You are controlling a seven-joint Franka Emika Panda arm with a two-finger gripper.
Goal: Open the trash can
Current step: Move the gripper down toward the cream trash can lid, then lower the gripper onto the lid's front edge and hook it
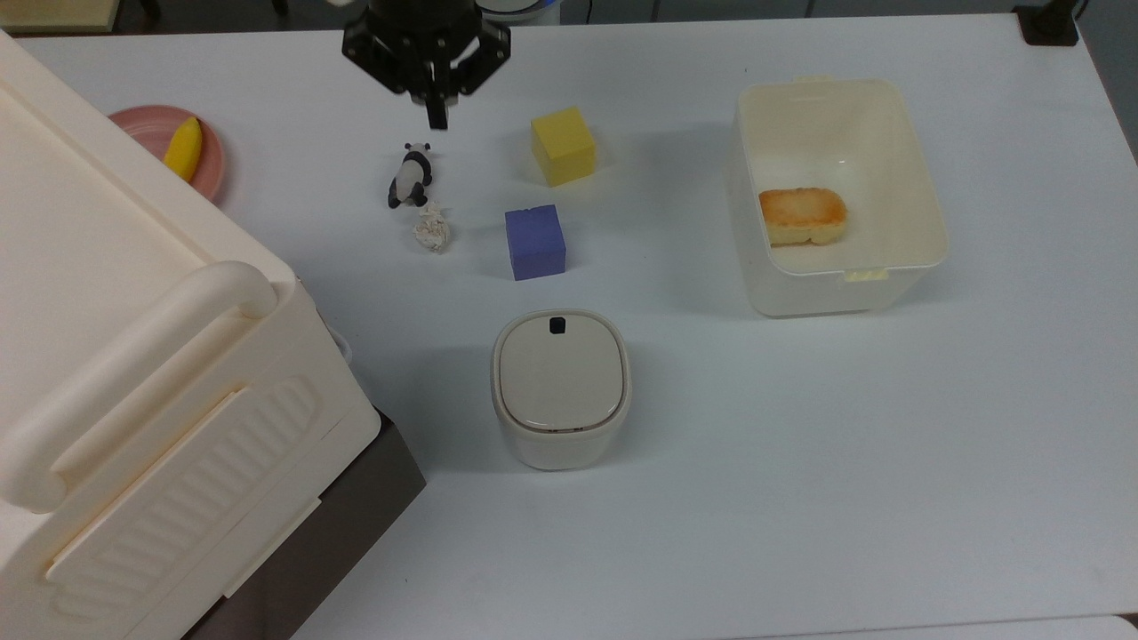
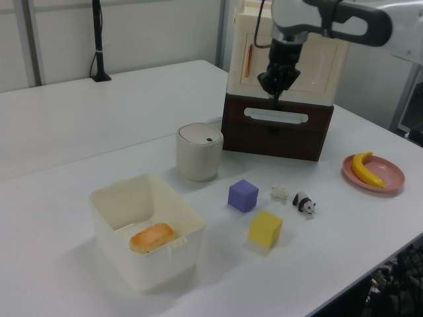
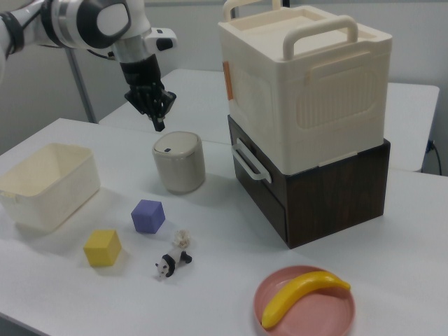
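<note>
1. Hanging above the counter (image 1: 800, 444), the tool (image 1: 436, 117) has its fingers pressed together on nothing, likely as one tip for pushing.
2. The trash can (image 1: 560, 388) stands well apart, lid down, black button (image 1: 557, 325) facing the tool.

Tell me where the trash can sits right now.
In the top view the trash can stands near the table's middle, lid shut, just below the purple cube and right of the big cream box.

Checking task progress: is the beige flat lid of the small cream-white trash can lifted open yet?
No, the beige flat lid lies flat and closed on the small cream-white trash can.
</note>
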